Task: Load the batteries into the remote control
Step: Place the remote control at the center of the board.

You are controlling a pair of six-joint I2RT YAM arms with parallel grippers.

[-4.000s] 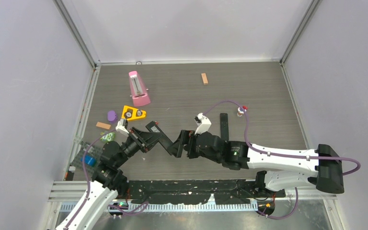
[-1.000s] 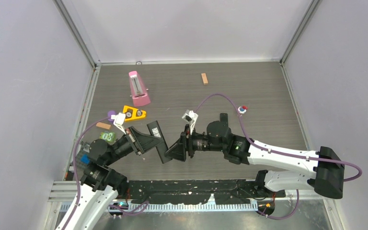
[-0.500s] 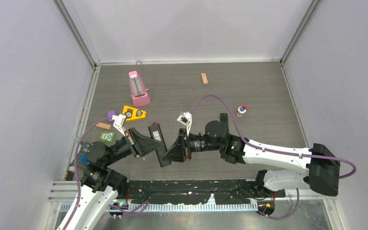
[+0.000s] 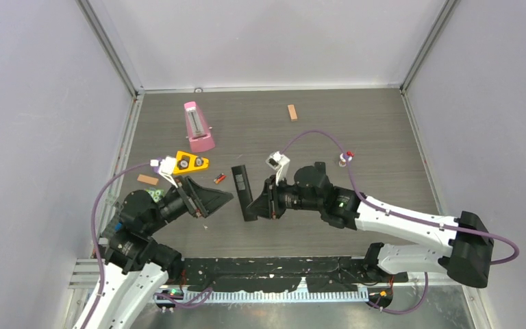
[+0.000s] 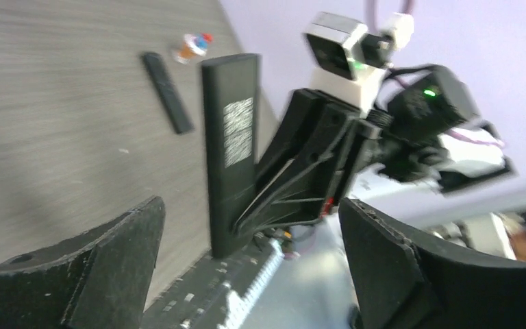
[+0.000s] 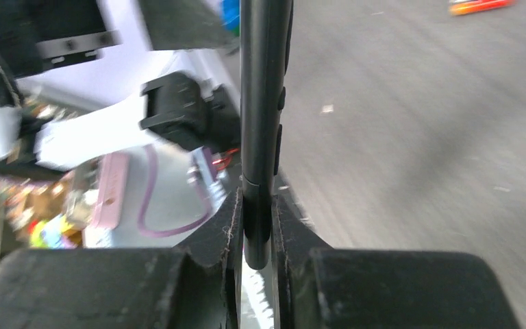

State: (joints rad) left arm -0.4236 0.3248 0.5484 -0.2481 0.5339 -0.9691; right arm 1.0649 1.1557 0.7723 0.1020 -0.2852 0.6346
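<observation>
Sticking out from the right gripper, the remote control is a slim black bar clamped by its near end, with the jaws pressed against its two broad faces. Its long body projects toward the far side of the table. The left wrist view shows its back with a pale label. Whether the battery bay is open cannot be told from here. The remote looks stiff, light and smooth-skinned, so a hold at one end alone would probably let it swing. A second grip or a rest on the table would steady it for loading. Two batteries, tiny red-and-dark cells, lie on the wood just left of the remote's far end, apart from it. Each is likely light, hard and prone to rolling, and best pinched across the middle of its casing, leaving the metal ends free to seat. The left gripper hangs near the remote's left side with its fingers spread wide and nothing between them. A shorter black bar lies flat on the table beyond the remote, beside a small red-capped object.
</observation>
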